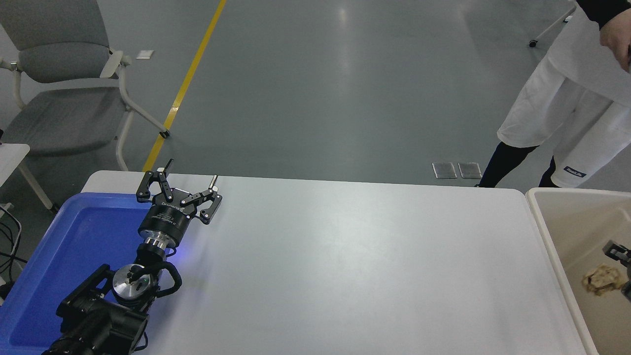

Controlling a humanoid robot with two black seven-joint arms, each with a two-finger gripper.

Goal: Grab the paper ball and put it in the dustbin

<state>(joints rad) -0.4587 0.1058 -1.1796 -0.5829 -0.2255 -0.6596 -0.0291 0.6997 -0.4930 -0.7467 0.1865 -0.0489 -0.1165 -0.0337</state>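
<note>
The tan paper ball (601, 279) is inside the beige dustbin (547, 217) at the table's right end, near the picture's right edge. Only a small black part of my right gripper (622, 271) shows at that edge, right beside the ball and over the dustbin's inside. It no longer holds the ball. My left gripper (192, 170) is open and empty, parked at the lower left over the far corner of the blue tray.
A shallow blue tray (64, 246) lies at the table's left end under my left arm. A person in white (572, 108) stands beyond the far right corner. A grey chair (59, 88) stands at the far left.
</note>
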